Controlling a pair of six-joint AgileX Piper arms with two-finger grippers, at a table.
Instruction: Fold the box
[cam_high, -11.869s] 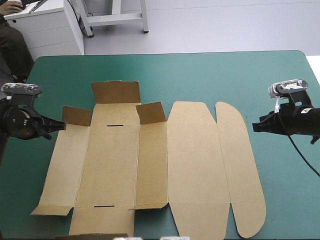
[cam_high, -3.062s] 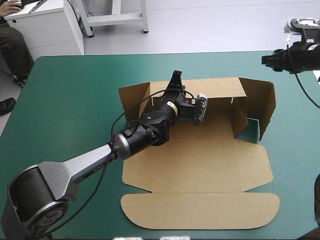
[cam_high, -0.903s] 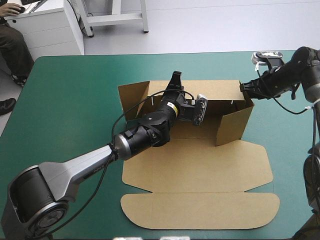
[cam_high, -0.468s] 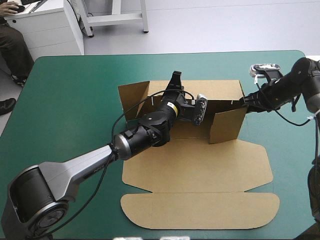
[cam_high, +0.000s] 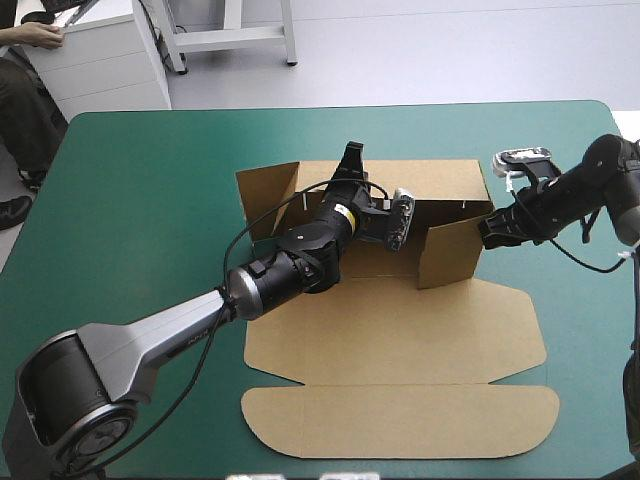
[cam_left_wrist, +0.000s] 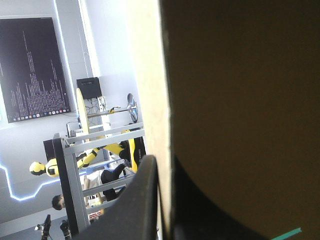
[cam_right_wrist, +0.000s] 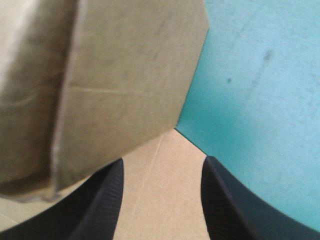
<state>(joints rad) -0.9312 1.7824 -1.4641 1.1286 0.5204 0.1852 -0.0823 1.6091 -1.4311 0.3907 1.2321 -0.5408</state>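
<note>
- Nearest me, at 6 o'clock on the teal-green cover (cam_high: 150, 200), the lid (cam_high: 400, 330) of the box (cam_high: 385, 262) lies flat. Its rounded tuck flap (cam_high: 400, 420) stops just short of the table's near edge, so there is little spare cover there.
- The box sits about mid-table, slightly toward 3 o'clock. Its floor lies flat and its walls are partly raised.
- The left arm (cam_high: 180, 330) comes in from 7 o'clock across the lid and floor.
- The right gripper (cam_high: 487, 232) is at the box's 3 o'clock side with its fingers apart. It sits at the outside of the right side wall (cam_high: 450, 250), which stands swung in. I cannot tell if they touch.
- I judge the step to be setting this wall square. A low, even push near the crease should hinge the panel rather than buckle it.
- The left gripper (cam_high: 352, 158) is clamped on the top edge of the back wall (cam_high: 440, 180) at 12 o'clock, with the board pinched between its fingers. Held steady, it should stop the box sliding toward 9 o'clock.
- The left side flap (cam_high: 265, 195), at 10 o'clock, splays outward and is not yet tucked.
- Bare cover lies wide at 9 and 12 o'clock. At 3 o'clock the table's edge is nearer the right arm.
</note>
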